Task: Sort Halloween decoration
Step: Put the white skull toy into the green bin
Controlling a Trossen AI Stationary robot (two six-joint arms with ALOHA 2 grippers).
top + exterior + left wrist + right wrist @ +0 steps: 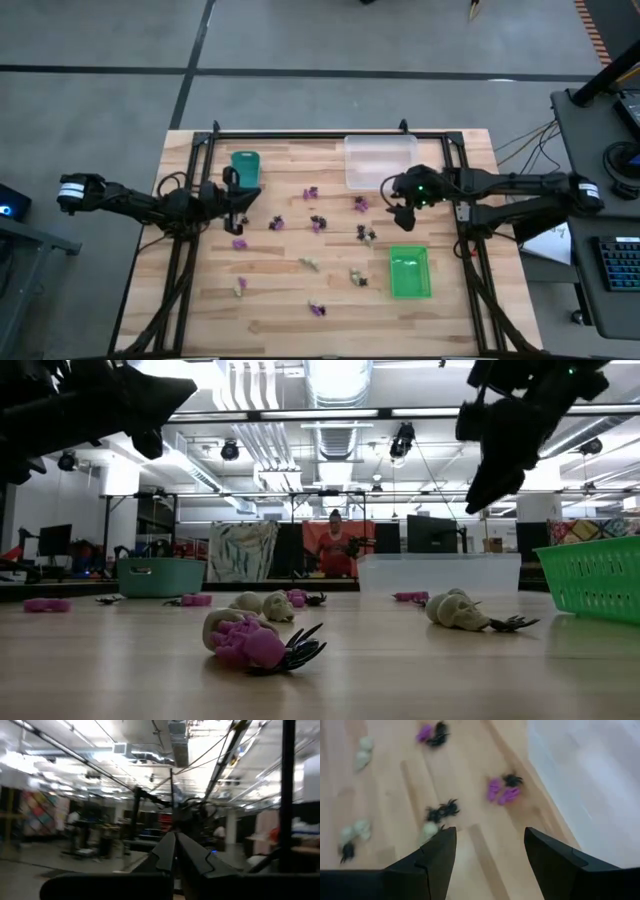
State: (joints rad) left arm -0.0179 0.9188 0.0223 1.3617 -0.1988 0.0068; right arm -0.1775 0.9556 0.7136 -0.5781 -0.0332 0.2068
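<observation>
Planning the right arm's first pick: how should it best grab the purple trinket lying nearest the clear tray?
Probably straight down from above, right gripper open fingers straddling the purple trinket across its narrow width. It lies flat on the table, a black piece touching one end.

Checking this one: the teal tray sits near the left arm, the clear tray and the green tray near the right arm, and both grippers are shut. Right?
Not quite. The right gripper is open, as the right wrist view shows; only the left gripper is shut. The teal tray, clear tray and green tray sit as you say.
</observation>
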